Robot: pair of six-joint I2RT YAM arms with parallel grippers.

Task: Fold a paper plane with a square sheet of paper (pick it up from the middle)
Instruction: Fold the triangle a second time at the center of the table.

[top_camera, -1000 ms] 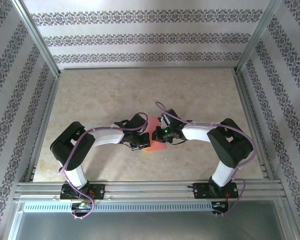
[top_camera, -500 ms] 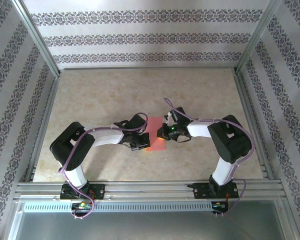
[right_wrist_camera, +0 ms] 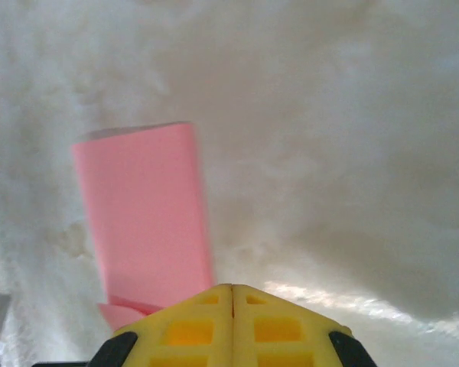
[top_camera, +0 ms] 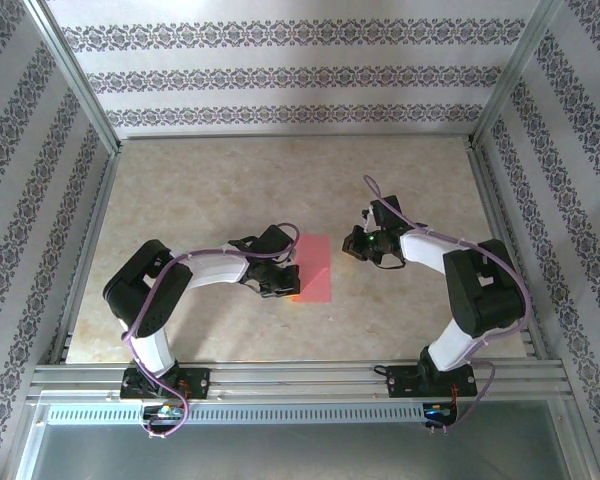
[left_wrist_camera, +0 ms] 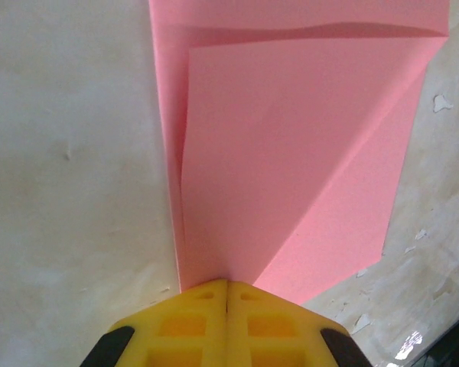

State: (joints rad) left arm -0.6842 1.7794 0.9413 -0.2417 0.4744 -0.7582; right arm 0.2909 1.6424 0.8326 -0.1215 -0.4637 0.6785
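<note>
So the square sheet of paper (top_camera: 315, 268) is folded into a narrow pink strip, lying flat on the desk (top_camera: 210, 190) between the two arms. The left tool (top_camera: 280, 283) has its yellow fingers pressed together, and its tip sits right at the near corner of the sheet. From the left wrist cam the sheet (left_wrist_camera: 291, 153) fans out straight ahead of the tool (left_wrist_camera: 228, 284), and you can see the layers plus a diagonal crease across the top flap. I honestly can't tell if a layer is nipped between the fingers or if the tip is just touching it.

The right tool (top_camera: 358, 243) is also pressed together and holds nothing. It's well clear of the sheet. In its own cam the sheet (right_wrist_camera: 141, 206) lies ahead and off to the left of the tool (right_wrist_camera: 231, 289), with bare desk in front.
</note>
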